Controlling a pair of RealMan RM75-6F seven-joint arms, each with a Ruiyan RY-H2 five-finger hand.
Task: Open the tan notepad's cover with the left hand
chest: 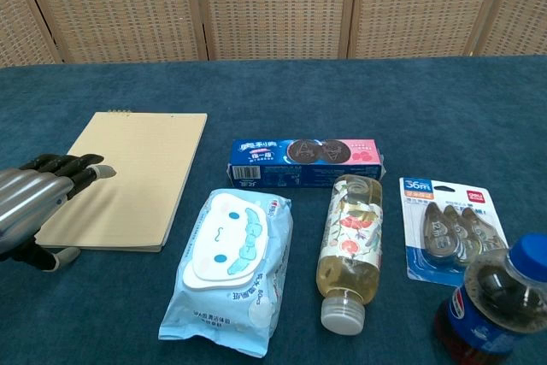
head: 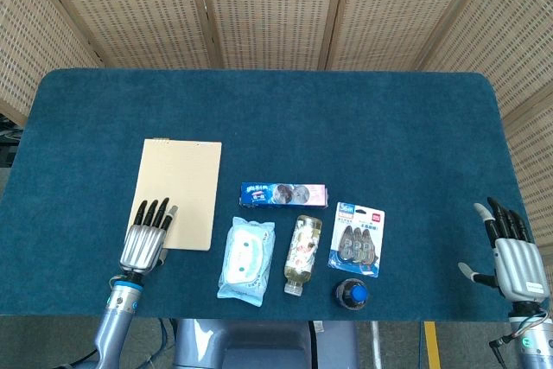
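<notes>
From the head view, the left hand (head: 144, 239) lies flat with fingers stretched and slightly apart, holding nothing, its tips over the near-left corner of the flat tan rectangular notepad (head: 180, 194), which reaches away ahead of the hand with its binding at the far end. The cover looks closed. To open it well, I judge a fingertip should catch the near edge just under the tips and peel it up and away toward the binding. The blue-and-white soft wipes pack (head: 245, 257) lies close to the hand's right; the left side is bare blue cloth (head: 78, 170), the better room for the arm. The right hand (head: 508, 250), fingers spread and empty, sits well apart at the table's far right.

In the chest view, the left hand (chest: 34, 198) has its fingers (chest: 73, 168) extended above the notepad's (chest: 128, 173) near-left part; contact cannot be told.
</notes>
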